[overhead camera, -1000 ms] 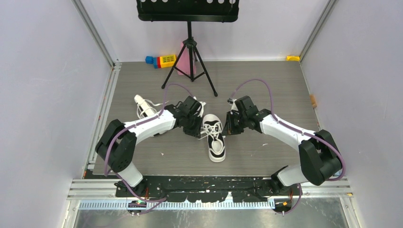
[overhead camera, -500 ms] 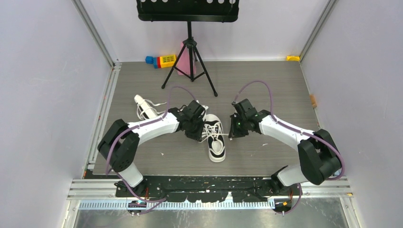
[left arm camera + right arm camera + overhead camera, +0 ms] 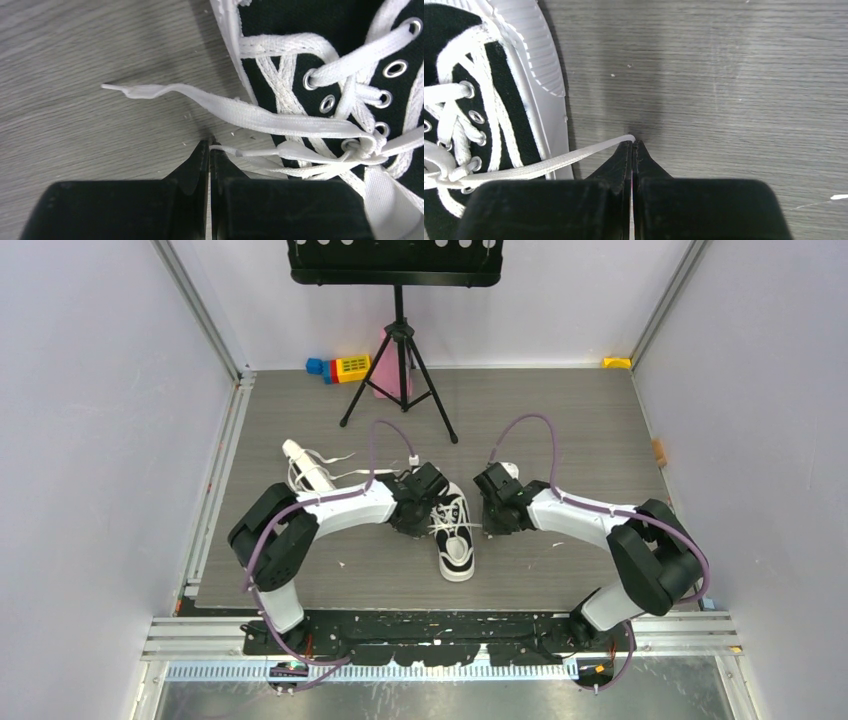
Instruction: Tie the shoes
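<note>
One of the shoes point(image 3: 455, 535), black with a white sole, lies mid-table with its toe away from the arms and its white laces loose. The other shoe point(image 3: 305, 468) lies at the left, behind the left arm. My left gripper point(image 3: 428, 528) sits against the centre shoe's left side, shut on a thin lace strand point(image 3: 260, 150) at its tips point(image 3: 210, 146). A second lace end point(image 3: 150, 91) lies free on the table beside it. My right gripper point(image 3: 488, 524) is at the shoe's right side, shut on the other lace point(image 3: 549, 162) at its tips point(image 3: 632, 142).
A black music stand's tripod point(image 3: 400, 370) stands at the back centre, with coloured blocks point(image 3: 340, 367) and a pink object point(image 3: 385, 375) beside it. A yellow item point(image 3: 617, 362) sits in the back right corner. White walls close in both sides of the table.
Both grippers have moved down beside the centre shoe, still shut on their laces. The shoe itself has stayed in place.
</note>
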